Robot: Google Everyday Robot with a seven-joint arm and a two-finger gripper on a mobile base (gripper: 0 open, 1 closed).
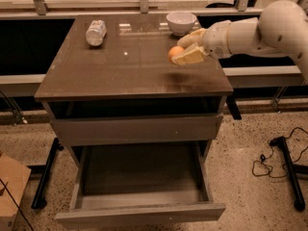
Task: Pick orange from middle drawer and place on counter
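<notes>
Camera view: gripper (186,49) with orange (174,52) above counter (120,69), bowl (181,22) just behind.

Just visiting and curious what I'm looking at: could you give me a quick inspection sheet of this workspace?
Surface: counter, glossy grey-brown top.
Job's things: orange held above the counter; open drawer pulled out, nothing seen inside.
Clutter: bottle lying on its side, back left; white bowl, back right.
Hand: hand closed on the orange, over the counter's right side.
Cables: black cable on the floor, right.
Surroundings: speckled floor; cardboard box, lower left.
</notes>
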